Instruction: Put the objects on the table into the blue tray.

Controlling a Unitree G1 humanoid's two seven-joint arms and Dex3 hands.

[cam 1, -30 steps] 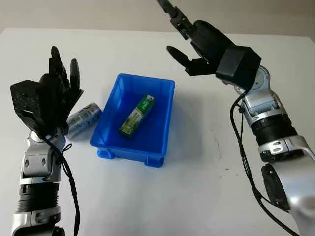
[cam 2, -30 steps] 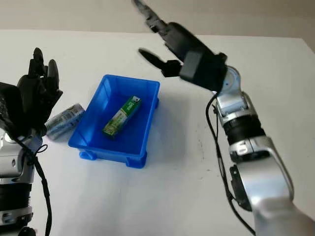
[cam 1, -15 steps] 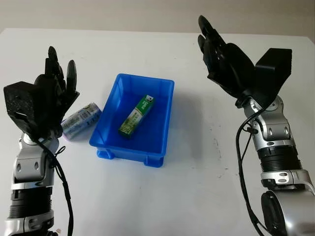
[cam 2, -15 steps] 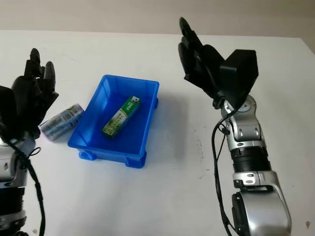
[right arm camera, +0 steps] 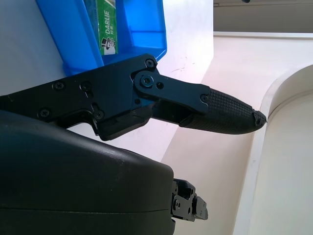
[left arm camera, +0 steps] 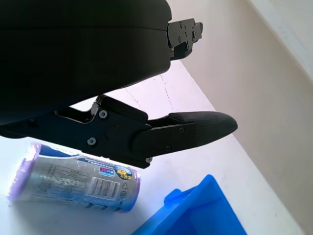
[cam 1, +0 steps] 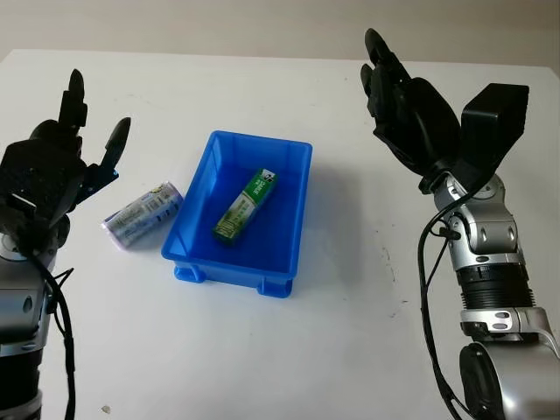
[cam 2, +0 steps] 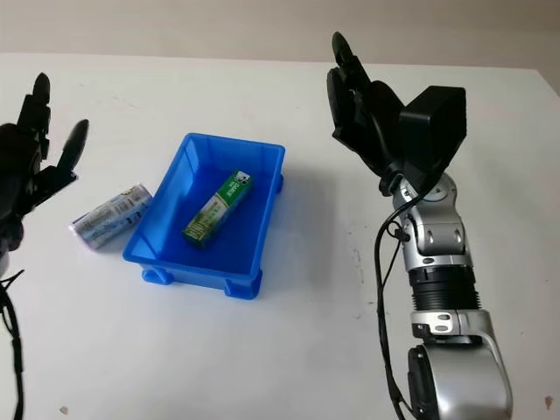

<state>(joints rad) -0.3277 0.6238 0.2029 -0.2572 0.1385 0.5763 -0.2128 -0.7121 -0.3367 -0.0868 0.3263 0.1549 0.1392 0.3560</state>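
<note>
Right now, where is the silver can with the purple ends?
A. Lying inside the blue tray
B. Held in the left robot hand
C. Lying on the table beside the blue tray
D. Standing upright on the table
C: the silver can lies on its side on the white table, just outside the blue tray's wall, below the open left robot hand.

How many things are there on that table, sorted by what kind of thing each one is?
Blue tray: 1
Green box, lying in the tray: 1
Silver and purple can, lying on its side on the table beside the tray: 1
Total: 3
</note>
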